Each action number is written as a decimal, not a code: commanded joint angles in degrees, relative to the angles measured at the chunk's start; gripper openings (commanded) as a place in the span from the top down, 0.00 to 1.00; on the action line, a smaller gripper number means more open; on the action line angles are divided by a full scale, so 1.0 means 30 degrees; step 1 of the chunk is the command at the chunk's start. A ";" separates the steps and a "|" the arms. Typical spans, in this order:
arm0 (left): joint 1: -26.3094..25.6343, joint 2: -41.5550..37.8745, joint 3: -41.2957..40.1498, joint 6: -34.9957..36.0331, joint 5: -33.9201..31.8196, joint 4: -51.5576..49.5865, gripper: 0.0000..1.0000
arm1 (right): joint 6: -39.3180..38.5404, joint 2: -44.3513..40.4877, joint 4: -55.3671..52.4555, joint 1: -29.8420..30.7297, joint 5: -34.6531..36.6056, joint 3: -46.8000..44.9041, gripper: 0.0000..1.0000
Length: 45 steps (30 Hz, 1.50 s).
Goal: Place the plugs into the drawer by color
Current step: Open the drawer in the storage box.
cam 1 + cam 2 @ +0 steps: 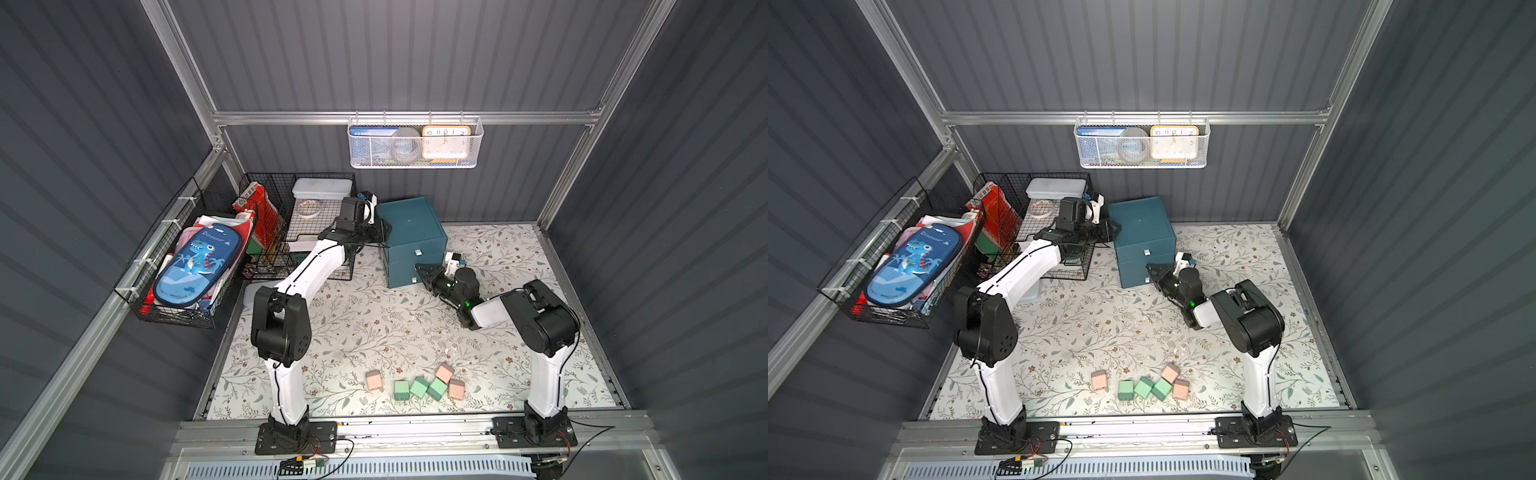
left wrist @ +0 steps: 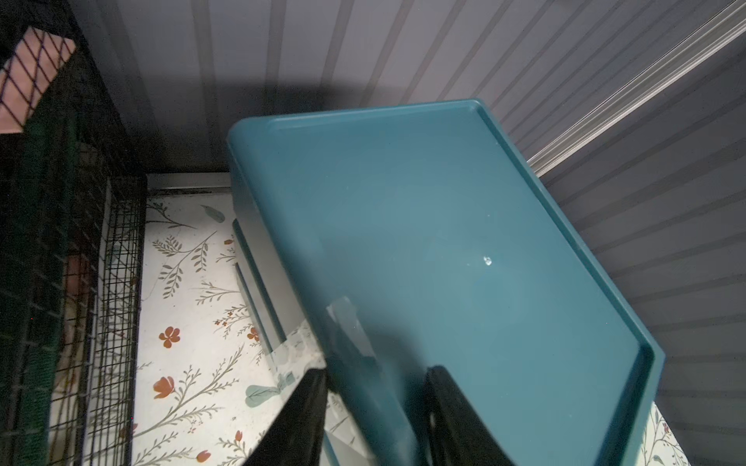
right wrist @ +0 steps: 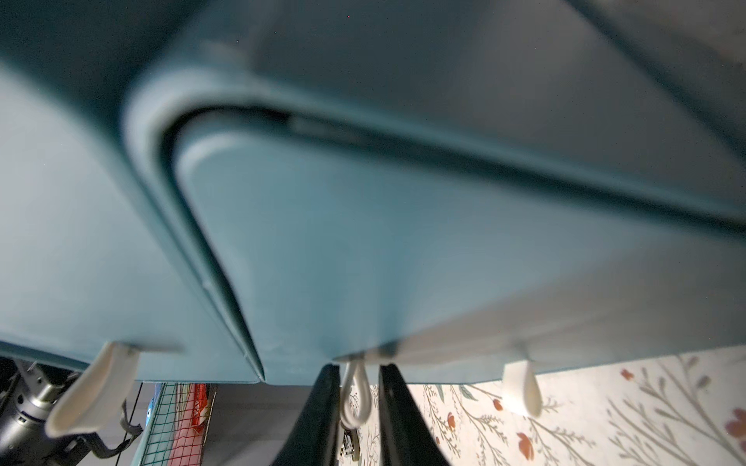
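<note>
Drawer cabinet (image 1: 411, 226) looks closed, contents can't be seen

Six plugs (image 1: 419, 387), three pink and three green, are scattered on the mat (image 1: 374, 324) up front, well apart from it. Its top edge is clamped by the left gripper (image 2: 377, 370); the middle tab (image 3: 355, 403) is flanked by the right gripper (image 3: 359, 368), actual pinch can't be told.

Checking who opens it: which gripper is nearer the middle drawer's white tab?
Right. The right gripper straddles that tab on the front of the cabinet; the left gripper clamps its top edge, away from it.
</note>
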 commanded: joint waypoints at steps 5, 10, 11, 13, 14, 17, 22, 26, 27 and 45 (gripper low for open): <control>-0.0196 0.0897 -0.0505 0.0546 0.0598 -0.2029 0.56 | -0.0496 -0.0207 0.0143 0.0041 -0.0015 -0.0118 1.00; -0.0196 0.0991 -0.0430 0.0609 0.0492 -0.2064 0.56 | -0.1437 -0.1523 -0.0662 0.0085 0.0053 -0.0729 1.00; -0.0196 0.0997 -0.0439 0.0587 0.0488 -0.2085 0.56 | -0.1710 -0.1911 -0.0938 0.0127 0.0098 -0.0984 1.00; -0.0196 0.1066 -0.0385 0.0582 0.0512 -0.2073 0.56 | -0.2244 -0.2688 -0.1508 0.0242 0.0141 -0.1437 1.00; -0.0196 0.1076 -0.0386 0.0566 0.0510 -0.2059 0.56 | -0.2536 -0.3119 -0.1828 0.0361 0.0171 -0.1707 1.00; -0.0196 0.1084 -0.0359 0.0546 0.0561 -0.2058 0.55 | -0.3274 -0.4319 -0.3141 0.0680 -0.0034 -0.2468 1.00; -0.0196 0.1007 -0.0485 0.0504 0.0582 -0.1978 0.55 | -0.4331 -0.6294 -0.4574 0.1313 0.0264 -0.4132 1.00; -0.0215 0.1051 -0.0476 0.0392 0.0731 -0.1868 0.56 | -0.5331 -0.7835 -0.6200 0.1912 0.0641 -0.4912 1.00; -0.0226 0.1071 -0.0503 0.0356 0.0735 -0.1854 0.55 | -0.5578 -0.8117 -0.6581 0.2063 0.0641 -0.4946 1.00; -0.0314 0.1184 -0.0499 0.0284 0.0777 -0.1795 0.55 | -0.7241 -1.0474 -0.9810 0.3020 0.2237 -0.6225 1.00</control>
